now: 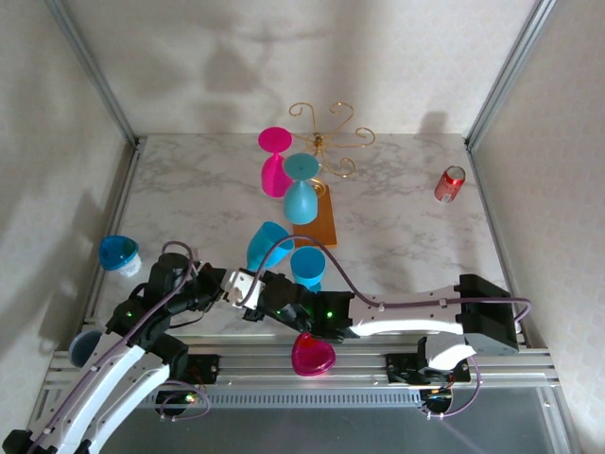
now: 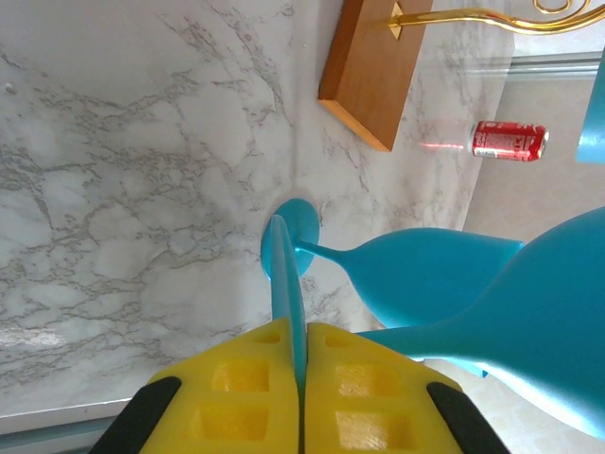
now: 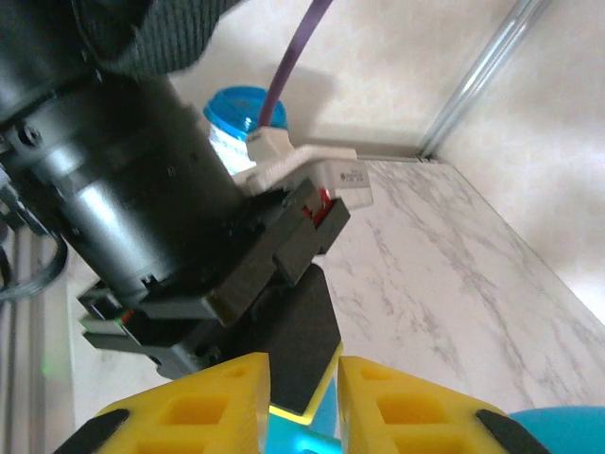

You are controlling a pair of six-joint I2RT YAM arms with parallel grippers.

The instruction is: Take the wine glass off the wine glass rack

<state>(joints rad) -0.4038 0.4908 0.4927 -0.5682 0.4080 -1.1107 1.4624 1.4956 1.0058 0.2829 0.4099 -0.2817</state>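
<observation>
The left gripper [image 2: 302, 342] has its yellow fingers pressed together on the flat foot of a blue wine glass [image 2: 534, 326], pinching the disc edge-on, with the bowl swelling just past the fingertips. This glass is off the wine glass rack [image 1: 326, 142], held up above the marble table [image 1: 406, 236], well apart from the gold scrolls. Just to the right of it a second blue glass [image 2: 425, 274] stands with its foot on the marble.

The right gripper [image 3: 304, 378] sits close against the left one. Its fingers stand slightly apart, with a black pad of the other tool and a sliver of teal in the gap. I can't tell whether they grip anything.

On the rack, a pink glass [image 1: 274, 163] and a teal glass [image 1: 301, 189] hang bowl-down over the wooden base [image 1: 321, 227]. A red can [image 1: 450, 183] lies off to the right, and another pink glass [image 1: 312, 355] sits at the near edge between the arm bases.
</observation>
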